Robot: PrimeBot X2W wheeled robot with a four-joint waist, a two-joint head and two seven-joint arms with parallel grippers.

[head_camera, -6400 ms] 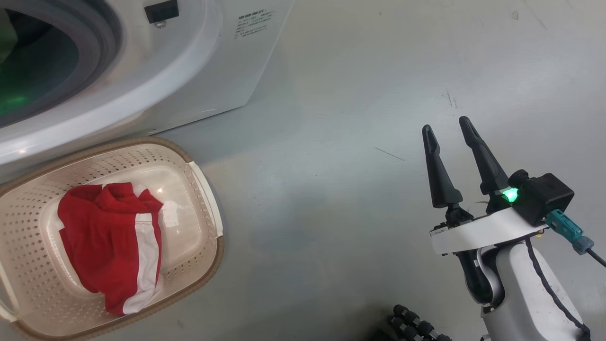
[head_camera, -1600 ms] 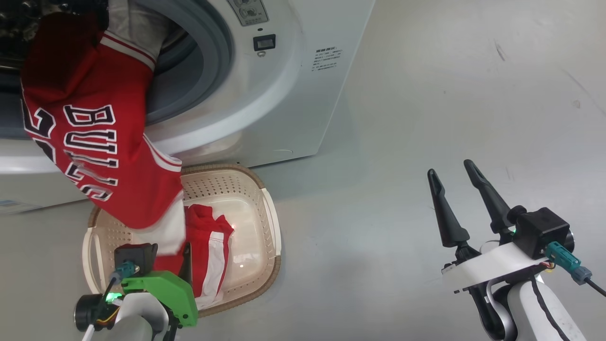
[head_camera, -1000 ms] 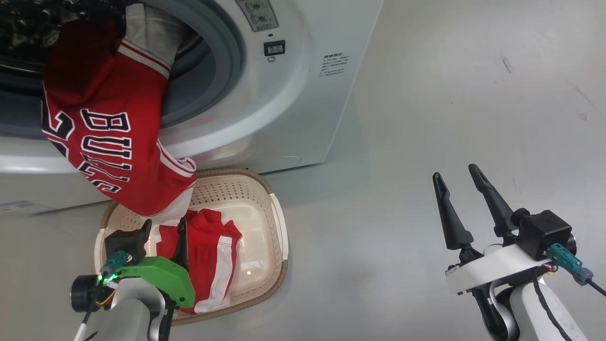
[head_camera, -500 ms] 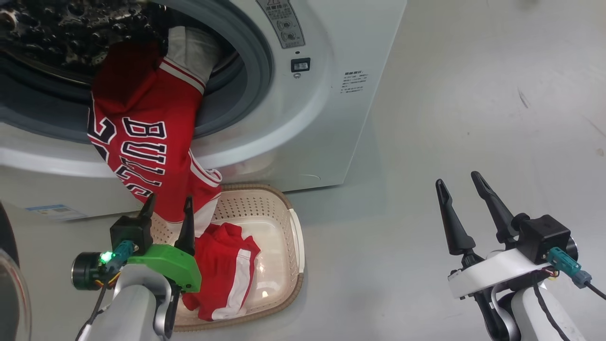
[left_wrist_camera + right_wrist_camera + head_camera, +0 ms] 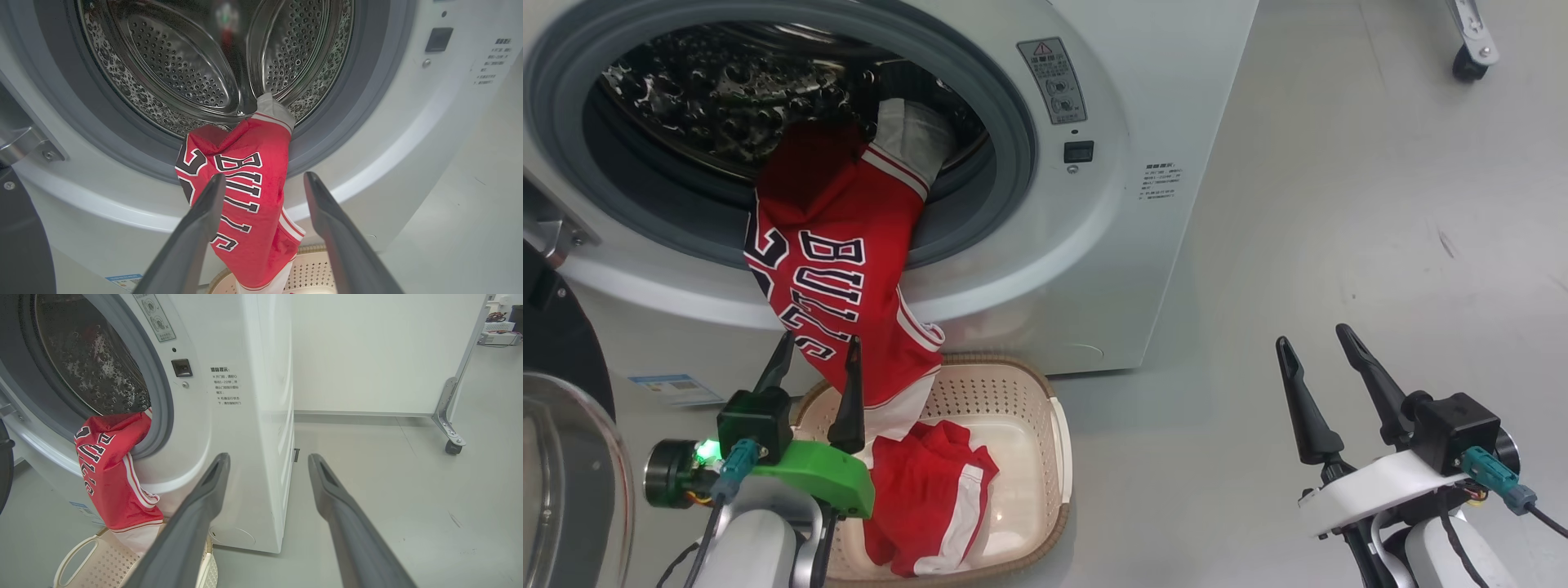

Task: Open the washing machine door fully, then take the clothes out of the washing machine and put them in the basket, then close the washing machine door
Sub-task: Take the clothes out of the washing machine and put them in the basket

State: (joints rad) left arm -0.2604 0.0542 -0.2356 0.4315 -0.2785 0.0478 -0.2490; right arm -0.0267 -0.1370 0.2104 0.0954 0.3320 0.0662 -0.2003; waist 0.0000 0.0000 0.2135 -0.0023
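Head view: at the far left, the washing machine door is seen swung open, its black rim and glass bowl cut off by the frame edge. Just right of it, the left gripper is held with fingers pointing up and spread apart, with nothing clamped. Its fingertips overlap the lower part of the jersey in this view; whether they touch cannot be told.

The jersey, red with white trim and dark block letters, is draped out of the perforated drum over the grey rubber ring. Its hem is hung into the basket. The basket is placed on the floor against the front of the washing machine. A second red garment with a white stripe is crumpled inside it.

At lower right, well apart from the machine, the right gripper is held over bare floor, fingers apart and empty. A castor is noted at the upper right corner.

Left wrist view: the jersey is framed between the spread fingers of the left gripper.

Right wrist view: the right gripper is pointed at the machine's front corner, fingers apart.
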